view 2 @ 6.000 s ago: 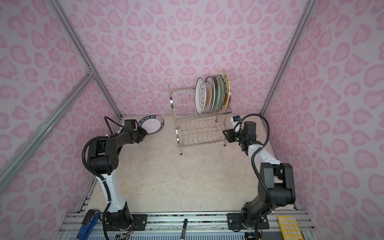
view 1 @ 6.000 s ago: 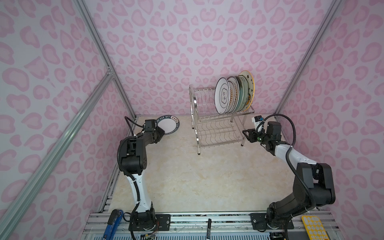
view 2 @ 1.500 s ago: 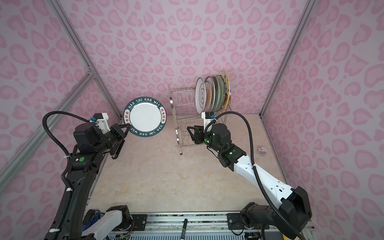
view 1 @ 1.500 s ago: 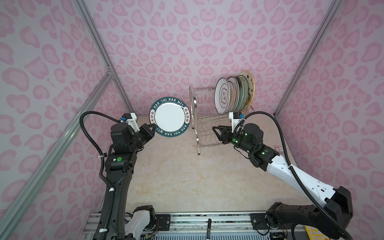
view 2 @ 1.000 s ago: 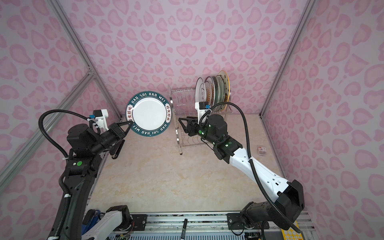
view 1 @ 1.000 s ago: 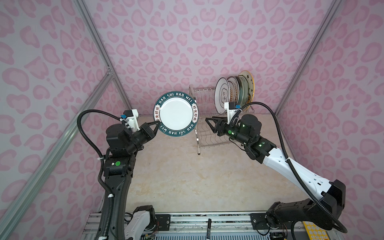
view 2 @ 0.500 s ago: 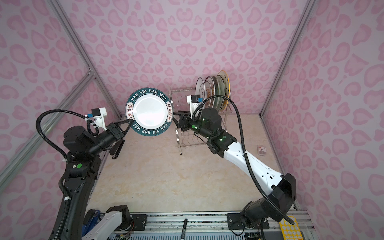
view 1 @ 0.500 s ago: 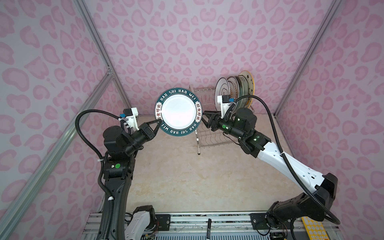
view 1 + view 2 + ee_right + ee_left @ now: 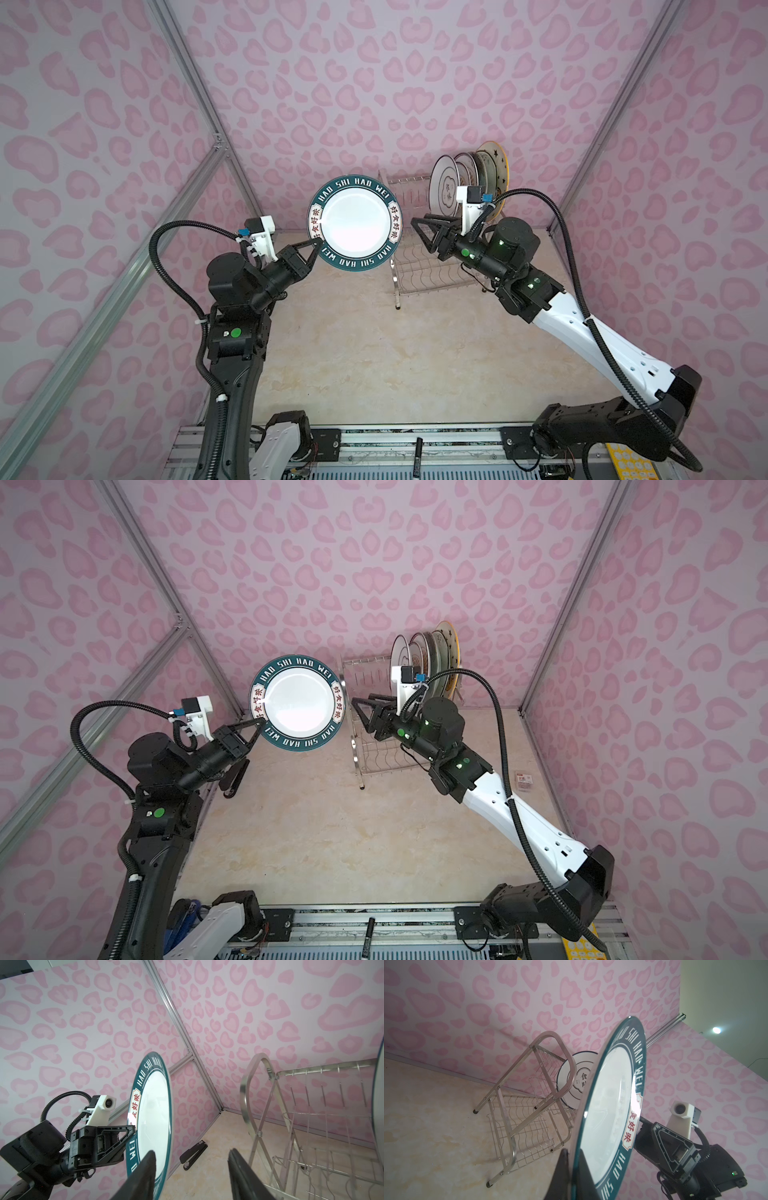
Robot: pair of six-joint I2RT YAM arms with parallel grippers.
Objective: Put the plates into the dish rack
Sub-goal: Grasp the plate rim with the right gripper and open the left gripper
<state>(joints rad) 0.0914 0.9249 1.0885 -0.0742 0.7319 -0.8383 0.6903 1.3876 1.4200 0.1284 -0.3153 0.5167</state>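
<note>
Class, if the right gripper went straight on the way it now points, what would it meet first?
Most likely the rim of the lettered plate, held up by the left gripper, though depth is unclear.

We see the scene evenly lit from above, with white glare washing out the lower centre of the round teal-rimmed lettered plate (image 9: 353,226) in both top views. The shiny steel wire dish rack (image 9: 572,1070) throws a faint, soft shadow on the beige marbled tabletop (image 9: 436,1136), and in the left wrist view a small round ceiling lamp (image 9: 716,1030) blows out to white.
</note>
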